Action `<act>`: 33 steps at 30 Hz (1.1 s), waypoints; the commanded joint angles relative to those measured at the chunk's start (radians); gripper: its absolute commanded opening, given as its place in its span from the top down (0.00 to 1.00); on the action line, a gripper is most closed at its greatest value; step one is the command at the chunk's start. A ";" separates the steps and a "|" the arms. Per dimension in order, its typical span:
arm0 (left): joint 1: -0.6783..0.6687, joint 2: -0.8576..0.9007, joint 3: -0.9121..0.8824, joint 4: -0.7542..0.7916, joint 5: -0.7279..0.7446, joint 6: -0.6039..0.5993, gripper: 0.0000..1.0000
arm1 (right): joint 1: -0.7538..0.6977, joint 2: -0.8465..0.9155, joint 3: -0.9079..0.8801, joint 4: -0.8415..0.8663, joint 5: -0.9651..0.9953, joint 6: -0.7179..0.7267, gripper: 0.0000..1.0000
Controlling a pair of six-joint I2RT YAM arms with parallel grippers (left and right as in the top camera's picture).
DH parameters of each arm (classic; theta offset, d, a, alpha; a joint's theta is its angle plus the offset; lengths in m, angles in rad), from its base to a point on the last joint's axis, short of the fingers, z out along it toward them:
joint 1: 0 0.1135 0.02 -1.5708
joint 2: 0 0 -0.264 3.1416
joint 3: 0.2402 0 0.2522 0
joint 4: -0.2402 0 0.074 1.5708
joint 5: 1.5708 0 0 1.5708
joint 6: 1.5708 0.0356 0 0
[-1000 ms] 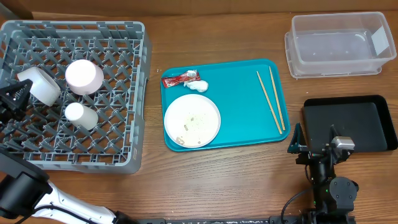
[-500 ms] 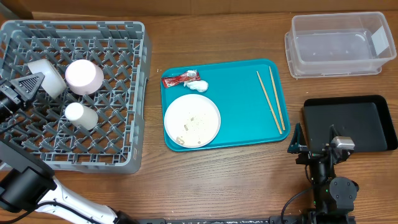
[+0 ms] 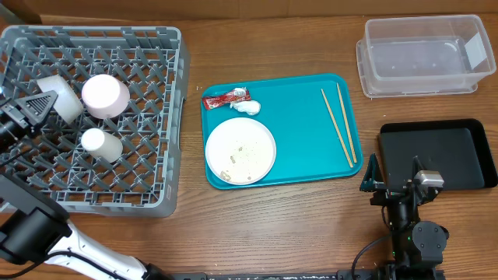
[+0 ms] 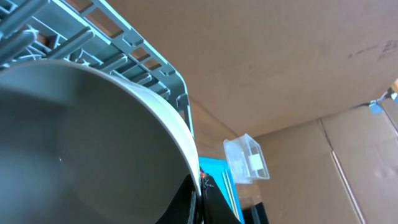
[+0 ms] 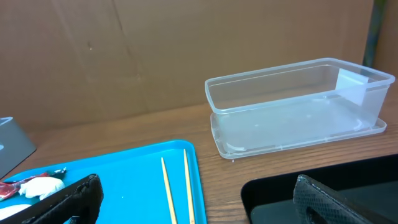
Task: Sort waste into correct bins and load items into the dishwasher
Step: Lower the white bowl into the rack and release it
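My left gripper (image 3: 45,102) is shut on the rim of a white cup (image 3: 62,96), held tilted over the left part of the grey dish rack (image 3: 156,198). In the left wrist view the cup (image 4: 81,143) fills the left part of the frame, and the jaws (image 4: 198,198) pinch its edge. A round white dish (image 3: 105,95) and a small white cup (image 3: 101,144) sit in the rack. On the teal tray (image 3: 303,148) lie a white plate with food scraps (image 3: 240,150), a red wrapper (image 3: 224,99), a tissue wad (image 3: 249,107) and chopsticks (image 3: 339,124). My right gripper (image 3: 393,177) stands open, holding nothing, near the black tray (image 3: 440,152).
The clear tub (image 3: 424,54) stands at the back right, also seen in the right wrist view as the tub (image 5: 292,106) behind the chopsticks (image 5: 177,186). A cardboard wall runs along the back. Bare wood lies between the rack and the teal tray.
My left gripper has carried the cup a little to the right and farther back over the rack; it is still moving. The right arm has stayed still.
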 commanded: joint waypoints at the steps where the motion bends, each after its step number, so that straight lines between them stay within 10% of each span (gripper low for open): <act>1: -0.023 0.016 -0.031 0.033 0.019 0.011 0.96 | -0.003 -0.010 -0.011 0.006 -0.002 0.004 0.00; 23: -0.016 0.016 -0.052 0.067 -0.260 -0.065 0.96 | -0.003 -0.010 -0.011 0.006 -0.002 0.004 0.00; 33: 0.027 0.016 -0.038 0.049 -0.312 -0.196 0.73 | -0.003 -0.010 -0.011 0.006 -0.002 0.004 0.00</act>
